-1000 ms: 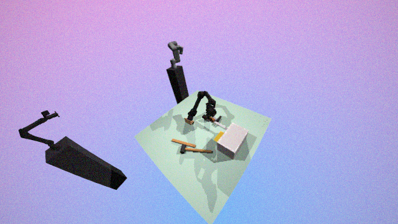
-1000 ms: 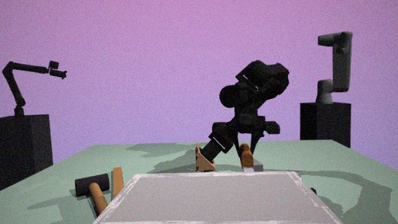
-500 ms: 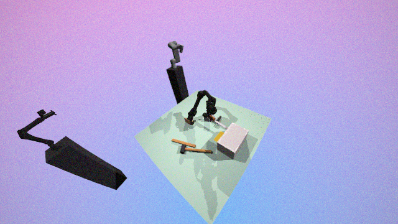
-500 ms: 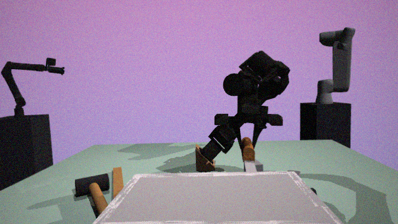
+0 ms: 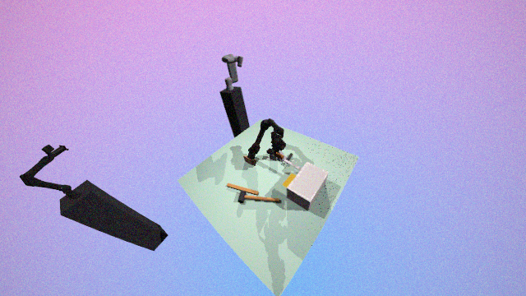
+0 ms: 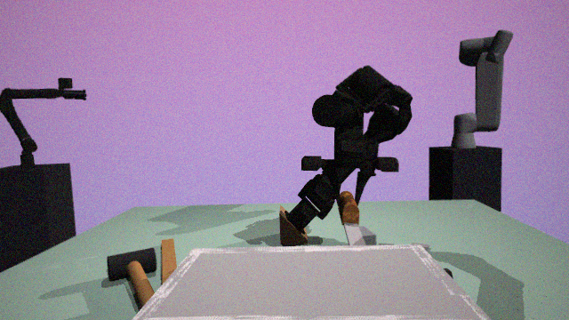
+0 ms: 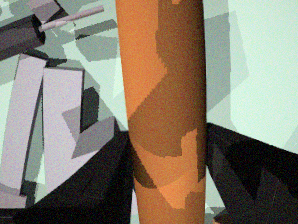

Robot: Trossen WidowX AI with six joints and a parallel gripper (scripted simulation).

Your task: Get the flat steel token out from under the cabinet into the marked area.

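Note:
My gripper [image 5: 279, 154] [image 6: 349, 196] [image 7: 165, 136] is shut on the wooden handle [image 7: 165, 60] of a tool with a long flat pale blade [image 6: 354, 234] [image 5: 291, 163]. The tool slopes down towards the white cabinet [image 5: 309, 178] [image 6: 311, 284]. In the top view the far end of the blade meets the cabinet's outline; whether it is under the cabinet cannot be told. The orange marked area [image 5: 289, 180] lies beside the cabinet. The steel token cannot be made out, and the vent slots do not show.
A black-headed mallet [image 5: 242, 196] [image 6: 132, 263] and a wooden stick [image 5: 242, 188] [image 6: 168, 260] lie on the table to one side. A grey block [image 6: 368, 236] is close to the blade. Pale flat bars [image 7: 62, 110] and a dark cylinder with a thin rod [image 7: 19, 38] show in the wrist view.

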